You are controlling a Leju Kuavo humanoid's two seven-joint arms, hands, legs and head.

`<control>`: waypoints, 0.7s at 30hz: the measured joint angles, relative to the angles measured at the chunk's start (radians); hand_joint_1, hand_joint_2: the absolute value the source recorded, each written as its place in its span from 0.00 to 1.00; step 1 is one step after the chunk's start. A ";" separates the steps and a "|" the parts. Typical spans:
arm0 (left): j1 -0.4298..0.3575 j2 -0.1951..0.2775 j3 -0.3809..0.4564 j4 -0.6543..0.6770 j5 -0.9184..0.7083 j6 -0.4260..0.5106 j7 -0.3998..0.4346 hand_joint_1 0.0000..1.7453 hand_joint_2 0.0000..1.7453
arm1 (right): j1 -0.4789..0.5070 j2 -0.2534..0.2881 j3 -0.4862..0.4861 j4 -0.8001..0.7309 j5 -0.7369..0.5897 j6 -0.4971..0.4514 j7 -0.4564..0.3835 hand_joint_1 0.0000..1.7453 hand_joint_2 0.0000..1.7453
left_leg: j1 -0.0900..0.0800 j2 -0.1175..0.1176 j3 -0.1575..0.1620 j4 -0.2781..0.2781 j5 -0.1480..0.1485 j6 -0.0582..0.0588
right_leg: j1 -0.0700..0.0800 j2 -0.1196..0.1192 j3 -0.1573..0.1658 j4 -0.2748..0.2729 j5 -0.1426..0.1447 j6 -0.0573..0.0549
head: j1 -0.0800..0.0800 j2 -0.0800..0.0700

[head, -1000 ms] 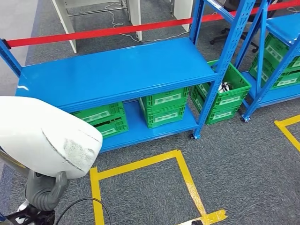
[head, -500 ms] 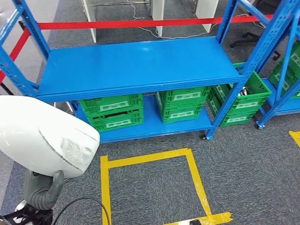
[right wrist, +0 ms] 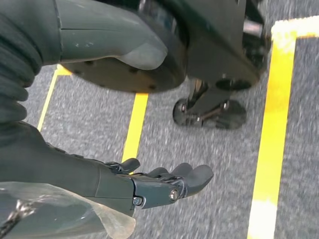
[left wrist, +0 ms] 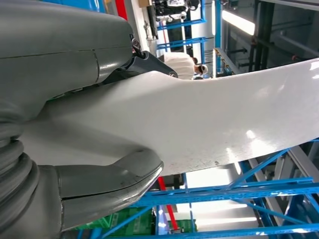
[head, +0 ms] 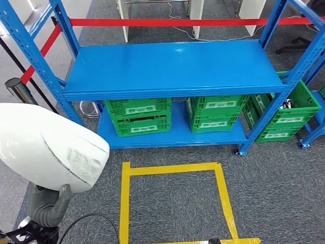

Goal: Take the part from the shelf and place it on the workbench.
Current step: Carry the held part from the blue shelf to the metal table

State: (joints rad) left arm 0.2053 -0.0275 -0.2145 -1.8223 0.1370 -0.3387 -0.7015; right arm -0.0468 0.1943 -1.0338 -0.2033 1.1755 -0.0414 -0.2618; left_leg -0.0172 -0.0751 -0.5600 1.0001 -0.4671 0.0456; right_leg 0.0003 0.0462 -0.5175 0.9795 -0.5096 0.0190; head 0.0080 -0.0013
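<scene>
A: Part first. Where is it?

B: The white part [head: 50,150] is in the left hand [left wrist: 56,124], at the robot's lower left in the head view. A big smooth curved shell, scuffed grey patch near its rounded end. It's up off the floor, out in front of the shelf [head: 172,68], not touching it.

A: Grip?

B: Wrist view shows the thick grey thumb [left wrist: 112,181] pressed under the shell, a darker finger [left wrist: 150,62] over the far side. So the fingers are clamped on the part.

A: Right hand?

B: The right hand [right wrist: 150,184] hangs low over the grey carpet [right wrist: 211,149], fingers stretched out nearly straight, a little apart, holding nothing. Some clear plastic film [right wrist: 56,214] sits by the wrist. Can't tell what it is.

A: Shelf contents?

B: Blue metal rack, top deck bare blue. Lower deck has two green crates [head: 138,116], one on the other, on the left, and another stack of green crates [head: 215,113] to the right of them. A third green bin [head: 285,112] sits just beyond the rack's right post, something small, white and black inside, too small to name.

A: Floor?

B: Yellow tape square [head: 174,201] on the carpet just in front of the rack. Red barrier tape [head: 172,22] runs behind the rack and slants down at its left end toward a post [head: 15,85].
</scene>
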 joint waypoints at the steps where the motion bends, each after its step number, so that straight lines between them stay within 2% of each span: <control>1: 0.000 0.000 0.000 0.000 0.000 0.001 0.000 1.00 1.00 | 0.000 0.000 -0.001 0.000 -0.003 0.001 -0.001 0.00 1.00 | 0.000 0.000 0.000 0.000 0.000 0.000 | 0.000 0.000 0.000 0.000 0.000 0.000 | 0.000 0.000; 6: 0.000 0.001 0.000 0.000 -0.002 0.002 0.000 1.00 1.00 | 0.000 0.004 -0.002 0.000 -0.006 0.002 -0.002 0.00 1.00 | -0.001 0.000 -0.001 0.002 0.000 0.000 | -0.001 0.000 -0.001 0.000 0.001 0.001 | 0.000 0.000; 9: 0.000 0.001 0.000 0.000 -0.002 0.003 0.000 1.00 1.00 | 0.000 0.007 -0.002 0.000 -0.003 0.002 -0.002 0.00 1.00 | 0.001 0.006 0.001 -0.007 0.006 0.004 | -0.003 0.004 -0.006 -0.001 0.001 0.008 | 0.000 0.000; 10: 0.000 0.001 0.000 0.000 -0.002 0.004 0.000 1.00 1.00 | -0.001 0.008 -0.003 0.000 -0.002 0.002 -0.002 0.00 1.00 | 0.004 0.011 0.004 -0.015 0.010 0.007 | -0.002 -0.002 -0.013 0.009 -0.008 0.011 | 0.001 0.000; 11: 0.000 0.001 0.000 0.000 -0.001 0.006 0.000 1.00 1.00 | -0.001 0.008 -0.003 0.000 -0.001 0.002 -0.002 0.00 1.00 | 0.007 0.019 0.005 -0.022 0.013 0.009 | -0.002 -0.011 -0.028 0.036 -0.029 0.016 | 0.002 0.000; 12: 0.001 0.001 0.000 0.000 -0.001 0.007 0.000 1.00 1.00 | -0.002 0.008 -0.003 0.000 0.000 0.002 -0.002 0.00 1.00 | 0.009 0.028 0.006 -0.027 0.016 0.010 | -0.003 -0.022 -0.052 0.086 -0.060 0.020 | 0.003 0.000; 14: 0.005 0.001 0.001 0.000 0.000 0.009 0.000 1.00 1.00 | -0.003 0.008 -0.003 0.000 0.001 0.002 -0.002 0.00 1.00 | 0.009 0.047 0.003 -0.028 0.016 0.012 | -0.006 -0.035 -0.117 0.218 -0.125 0.029 | 0.004 0.000; 15: 0.006 0.001 0.001 0.000 0.000 0.009 0.000 1.00 1.00 | -0.003 0.008 -0.003 0.000 0.001 0.002 -0.002 0.00 1.00 | 0.009 0.057 0.001 -0.027 0.016 0.011 | -0.009 -0.038 -0.141 0.267 -0.139 0.033 | 0.004 0.000; 16: 0.007 0.001 0.001 0.001 0.000 0.009 0.000 1.00 1.00 | -0.003 0.008 -0.003 0.000 0.001 0.002 -0.002 0.00 1.00 | 0.010 0.067 0.001 -0.026 0.015 0.010 | -0.011 -0.040 -0.147 0.281 -0.133 0.037 | 0.004 0.000; 17: 0.007 0.001 0.001 0.001 0.000 0.009 0.000 1.00 1.00 | -0.004 0.008 -0.003 0.000 0.001 0.002 -0.001 0.00 1.00 | 0.011 0.075 0.001 -0.024 0.014 0.008 | -0.013 -0.045 -0.133 0.254 -0.108 0.040 | 0.004 0.000; 19: 0.007 0.001 0.001 0.001 0.001 0.010 0.000 1.00 1.00 | -0.003 0.008 -0.003 0.000 0.002 0.001 0.001 0.00 1.00 | 0.014 0.089 0.000 -0.014 0.007 -0.001 | -0.016 -0.070 -0.063 0.119 -0.042 0.046 | 0.005 0.000; 20: 0.007 0.001 0.001 0.001 0.001 0.010 0.000 1.00 1.00 | -0.002 0.008 -0.003 0.000 0.003 0.001 0.002 0.00 1.00 | 0.013 0.093 -0.002 -0.006 0.002 -0.008 | -0.017 -0.080 -0.033 0.060 -0.020 0.044 | 0.005 0.000; 21: 0.007 0.001 0.001 0.001 0.001 0.010 0.000 1.00 1.00 | -0.002 0.008 -0.003 0.000 0.003 0.001 0.002 0.00 1.00 | 0.011 0.098 -0.003 0.001 -0.001 -0.014 | -0.016 -0.086 -0.015 0.026 -0.011 0.039 | 0.005 0.000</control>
State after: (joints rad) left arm 0.2126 -0.0263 -0.2134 -1.8212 0.1384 -0.3287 -0.7014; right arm -0.0489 0.2024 -1.0365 -0.2034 1.1786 -0.0407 -0.2595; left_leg -0.0063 0.0224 -0.5634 1.0010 -0.4679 0.0319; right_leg -0.0154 -0.0397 -0.5321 1.0051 -0.5205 0.0575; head 0.0129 -0.0012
